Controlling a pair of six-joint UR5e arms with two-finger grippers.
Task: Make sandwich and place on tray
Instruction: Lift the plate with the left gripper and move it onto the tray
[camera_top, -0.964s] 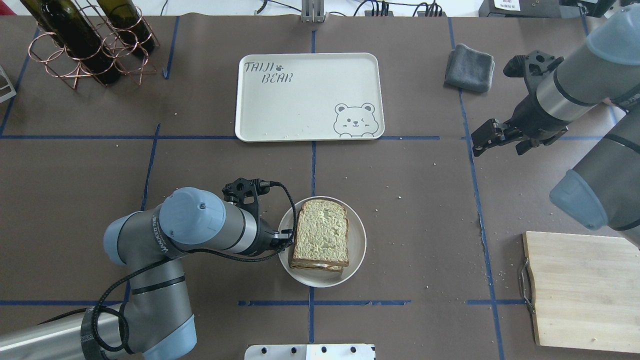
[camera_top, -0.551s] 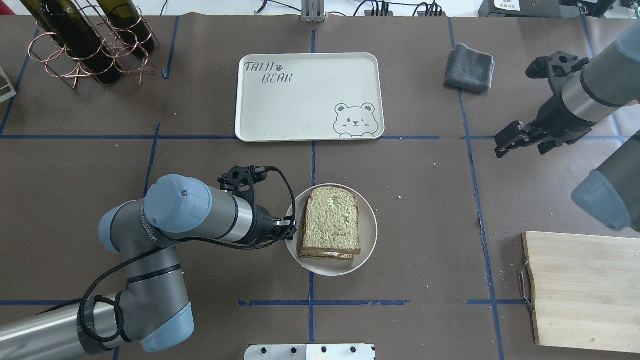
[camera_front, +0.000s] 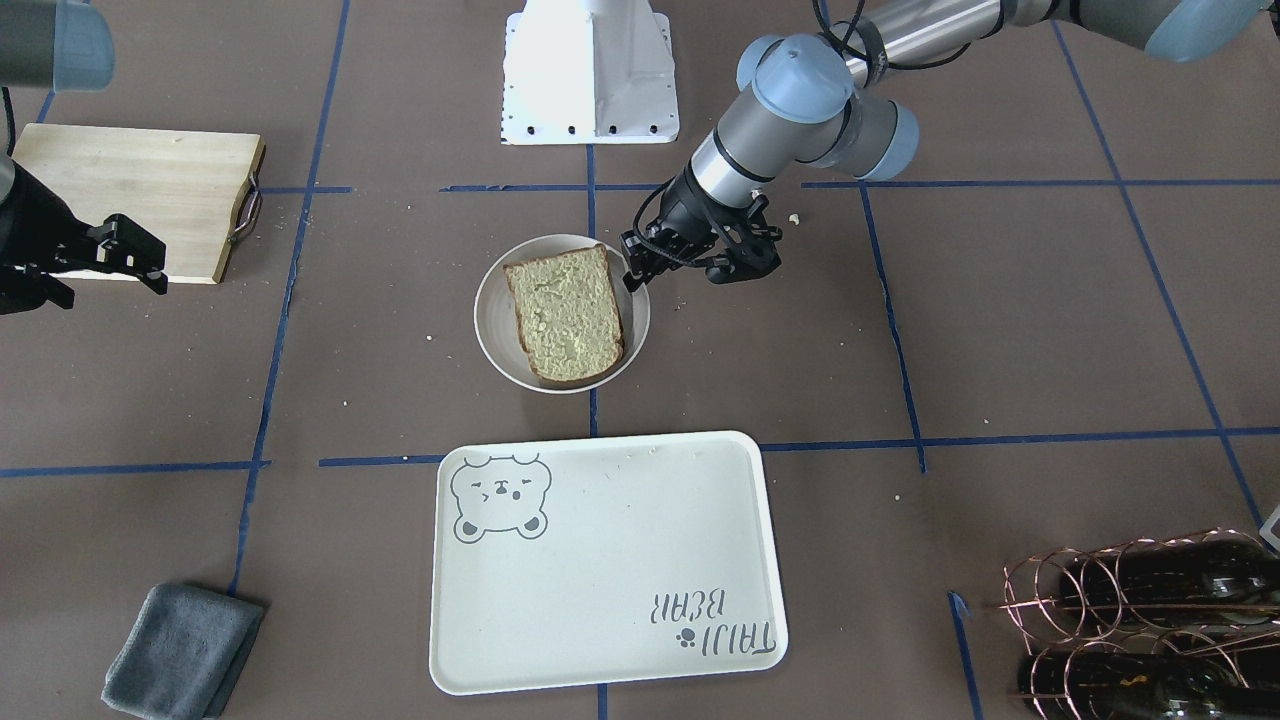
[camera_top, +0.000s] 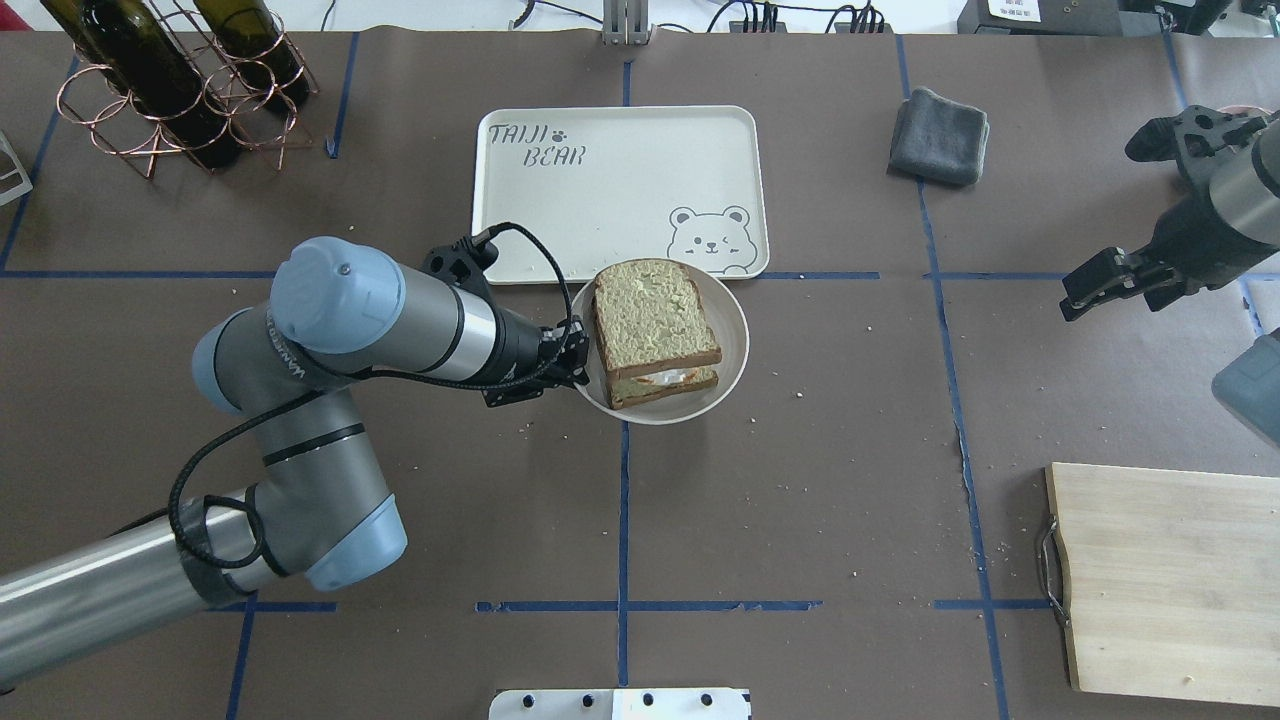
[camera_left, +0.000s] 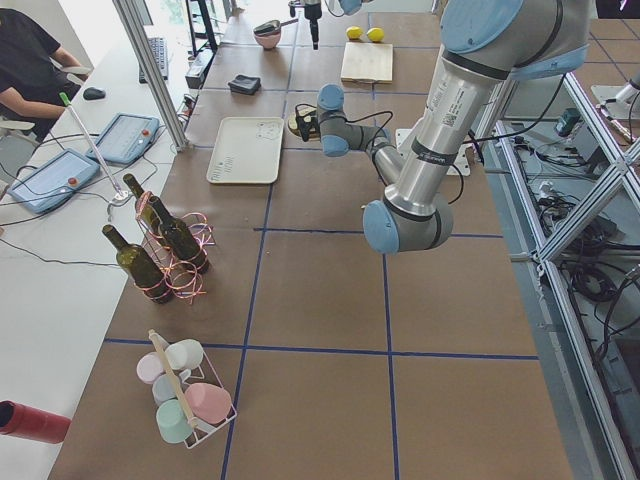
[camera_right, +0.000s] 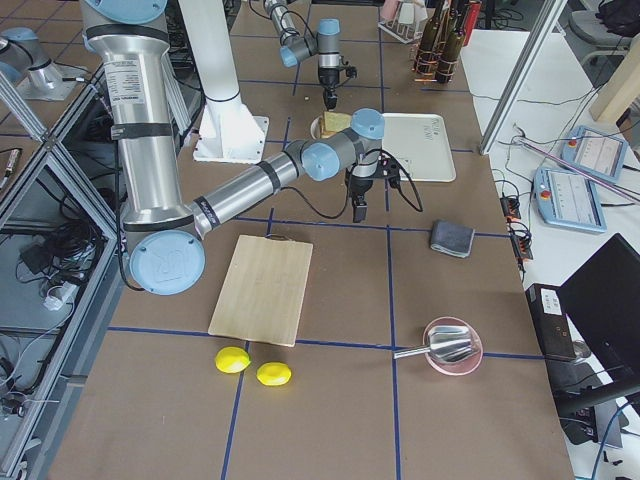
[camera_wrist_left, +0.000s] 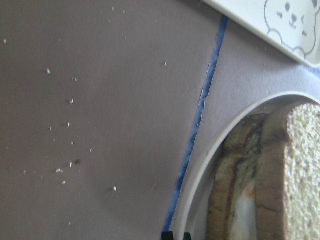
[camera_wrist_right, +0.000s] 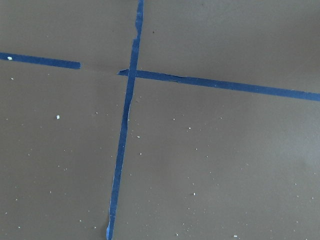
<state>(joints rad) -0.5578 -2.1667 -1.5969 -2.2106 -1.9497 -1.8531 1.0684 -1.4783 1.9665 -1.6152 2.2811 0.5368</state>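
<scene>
The sandwich (camera_top: 655, 330), two slices of greenish-tan bread with white egg showing at the edge, lies on a small round white plate (camera_top: 725, 345). My left gripper (camera_top: 578, 362) is shut on the plate's left rim and seems to hold it off the table, just before the near edge of the cream tray (camera_top: 600, 200). In the front view the sandwich (camera_front: 563, 315) and plate (camera_front: 495, 320) stay apart from the tray (camera_front: 600, 560). The left wrist view shows the rim (camera_wrist_left: 210, 150) and sandwich (camera_wrist_left: 270, 170) close up. My right gripper (camera_top: 1072, 300) is open and empty at the far right.
A grey cloth (camera_top: 938, 135) lies at the back right. A wooden cutting board (camera_top: 1165, 580) lies at the front right. A copper rack of wine bottles (camera_top: 170, 80) stands at the back left. Crumbs dot the brown table.
My left gripper has carried the plate with the sandwich away from me, toward the tray. My right arm has drawn back to the right.
</scene>
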